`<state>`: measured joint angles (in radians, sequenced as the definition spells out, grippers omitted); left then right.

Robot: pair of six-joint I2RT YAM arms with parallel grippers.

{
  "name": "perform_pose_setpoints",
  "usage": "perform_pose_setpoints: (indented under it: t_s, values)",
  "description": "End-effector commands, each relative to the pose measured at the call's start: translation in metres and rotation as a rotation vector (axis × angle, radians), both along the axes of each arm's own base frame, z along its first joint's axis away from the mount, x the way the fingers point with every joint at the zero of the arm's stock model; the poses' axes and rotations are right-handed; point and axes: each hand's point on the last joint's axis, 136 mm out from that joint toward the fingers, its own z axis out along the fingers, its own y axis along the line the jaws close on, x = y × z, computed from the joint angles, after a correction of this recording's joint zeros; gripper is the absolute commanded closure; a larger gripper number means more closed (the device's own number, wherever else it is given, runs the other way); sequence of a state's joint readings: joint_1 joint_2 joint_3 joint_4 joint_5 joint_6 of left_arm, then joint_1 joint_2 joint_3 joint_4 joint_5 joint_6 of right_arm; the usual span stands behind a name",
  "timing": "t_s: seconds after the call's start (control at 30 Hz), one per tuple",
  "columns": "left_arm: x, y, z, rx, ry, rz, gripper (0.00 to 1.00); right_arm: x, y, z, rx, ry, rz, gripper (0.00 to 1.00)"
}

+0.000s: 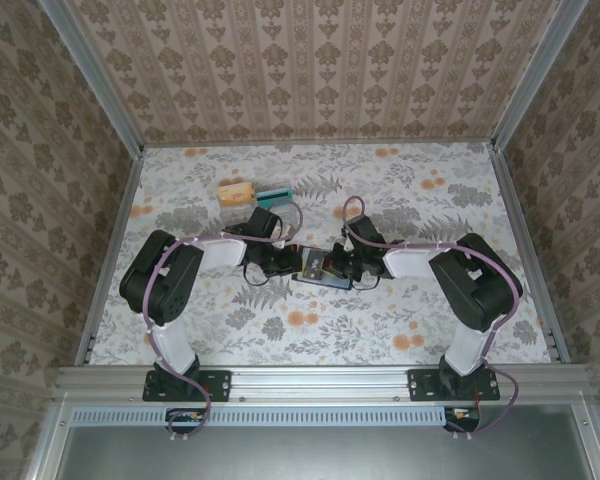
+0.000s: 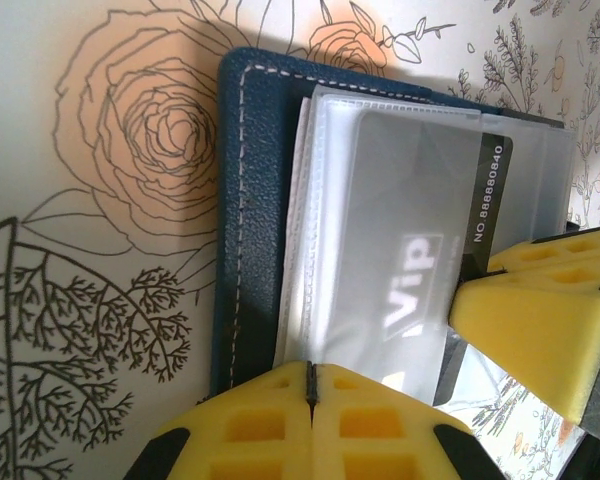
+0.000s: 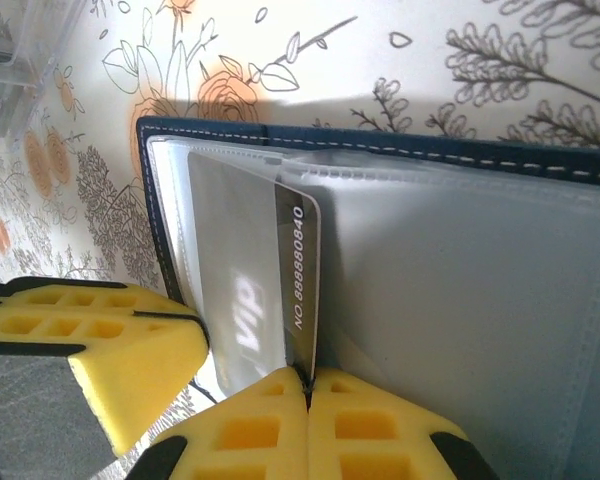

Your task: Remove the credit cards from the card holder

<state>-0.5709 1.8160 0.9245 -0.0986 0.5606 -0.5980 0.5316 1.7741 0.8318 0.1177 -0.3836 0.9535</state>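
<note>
At the near edge of the flower-printed tabletop (image 1: pixel 280 330) the two arms stand on their bases and reach inward until they meet near the middle of the surface, and the card holder (image 2: pixel 242 200) lies there between them, opened flat with its dark navy cover down and its white stitching showing along the rim. The left gripper (image 2: pixel 310 400) has its yellow jaws pressed together on the near edge of a greyish see-through pocket (image 2: pixel 380 230) of the card holder, pinning that leaf. Opposite it, the right gripper (image 3: pixel 308 400) has its jaws pressed together too, pinching the edge of a black card (image 3: pixel 298 270) that stands partly out of the same pocket. That card carries a pale "VIP" mark, seen dimly through the plastic, and a printed number along its exposed strip. Most of the card sits inside the sleeve, with only the numbered edge bare. In each wrist view the other arm's yellow finger shows just beside the pocket, so the two grips sit close together at the card holder's side. Farther back, towards the far wall, a clear tray (image 1: pixel 255 193) rests on the tabletop well apart from the card holder, with a tan card (image 1: pixel 236 192) and a teal card (image 1: pixel 275 191) in it.
</note>
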Motion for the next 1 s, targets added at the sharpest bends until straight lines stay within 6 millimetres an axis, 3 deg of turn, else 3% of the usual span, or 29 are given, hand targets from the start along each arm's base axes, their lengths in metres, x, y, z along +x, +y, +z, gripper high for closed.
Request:
perform_pose_setpoints:
  t_s: [0.0, 0.27, 0.57, 0.7, 0.8, 0.87, 0.9, 0.97]
  values:
    - [-0.009, 0.009, -0.016, 0.063, 0.052, 0.002, 1.0, -0.011, -0.022, -0.007, -0.04, 0.038, -0.033, 1.0]
    - [-0.006, 0.012, -0.015, 0.06, 0.052, 0.009, 1.0, -0.022, -0.049, 0.0, -0.054, 0.037, -0.053, 1.0]
    - [0.004, 0.007, 0.003, 0.032, 0.026, 0.015, 1.0, -0.027, -0.06, 0.032, -0.051, -0.031, -0.033, 1.0]
    - [0.016, 0.003, 0.032, -0.007, -0.019, 0.041, 0.79, -0.024, -0.06, 0.057, -0.043, -0.087, -0.012, 1.0]
    - [0.029, 0.002, 0.066, -0.074, -0.066, 0.083, 0.62, -0.02, -0.056, 0.075, -0.029, -0.136, 0.015, 1.0]
    - [0.038, 0.0, 0.091, -0.151, -0.094, 0.117, 0.55, -0.016, -0.053, 0.099, -0.002, -0.204, 0.038, 1.0]
    - [0.043, 0.0, 0.104, -0.195, -0.109, 0.135, 0.45, -0.013, -0.05, 0.108, 0.008, -0.236, 0.053, 1.0]
    - [0.047, -0.003, 0.128, -0.289, -0.126, 0.142, 0.42, -0.008, -0.044, 0.127, 0.034, -0.3, 0.085, 1.0]
